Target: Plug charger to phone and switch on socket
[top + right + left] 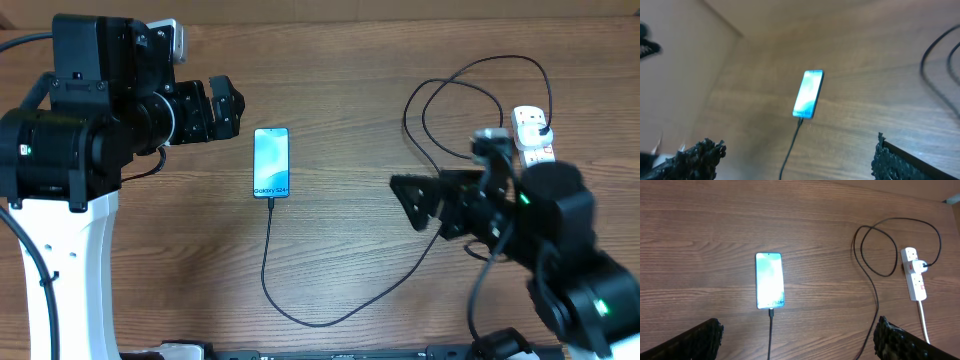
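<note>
Two arms reach over a wood-grain bench (350, 80) from its left and right edges, and neither holds anything. The left gripper (230, 110) sits above the bench on the left side, pointing toward the right edge. Its wrist view shows both fingers (695, 342) spread wide, with the phone and its cable in view between them. The right gripper (408, 203) points toward the left edge. Its fingers (910, 160) also stand well apart in its own wrist view.

The phone (271, 162) lies flat between the two grippers, somewhat left of the bench's middle, touching neither. Its screen is lit light blue and faces up, and its long side runs from the far edge toward the near edge.

The charger (268, 270) has its connector tip seated in the phone's near short edge. From there the thin black cable runs toward the near edge, curves toward the right edge and passes under the right arm. It then loops loosely on the wood toward the far right corner.

The socket (531, 135), a white strip with red markings, lies near the right edge toward the far corner. The charger's white plug (923, 266) is seated in it. A thick white cord (924, 322) leaves the strip toward the near edge. The position of the switches cannot be made out in any view.
</note>
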Robot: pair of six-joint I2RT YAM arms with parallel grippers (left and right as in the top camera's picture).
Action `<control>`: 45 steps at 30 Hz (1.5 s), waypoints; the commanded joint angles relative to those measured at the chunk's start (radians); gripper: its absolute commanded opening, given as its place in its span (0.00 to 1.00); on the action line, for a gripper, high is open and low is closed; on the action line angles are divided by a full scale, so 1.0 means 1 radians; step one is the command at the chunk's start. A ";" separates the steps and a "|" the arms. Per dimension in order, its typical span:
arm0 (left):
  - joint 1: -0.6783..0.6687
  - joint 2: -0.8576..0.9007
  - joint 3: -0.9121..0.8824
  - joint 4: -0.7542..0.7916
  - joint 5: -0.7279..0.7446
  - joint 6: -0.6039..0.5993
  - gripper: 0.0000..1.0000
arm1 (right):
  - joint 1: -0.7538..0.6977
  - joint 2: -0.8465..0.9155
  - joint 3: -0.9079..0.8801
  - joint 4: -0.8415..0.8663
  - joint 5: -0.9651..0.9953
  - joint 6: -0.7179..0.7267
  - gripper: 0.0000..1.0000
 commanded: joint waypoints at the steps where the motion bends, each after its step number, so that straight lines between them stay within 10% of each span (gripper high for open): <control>1: -0.008 0.008 0.008 0.000 0.008 -0.010 1.00 | -0.003 -0.092 0.016 0.005 0.102 -0.008 1.00; 31: -0.008 0.008 0.008 -0.001 0.008 -0.010 1.00 | -0.008 -0.129 -0.003 -0.047 0.507 -0.012 1.00; 45: -0.008 0.008 0.008 -0.001 0.008 -0.010 1.00 | -0.144 -0.403 -0.411 0.266 0.359 -0.069 1.00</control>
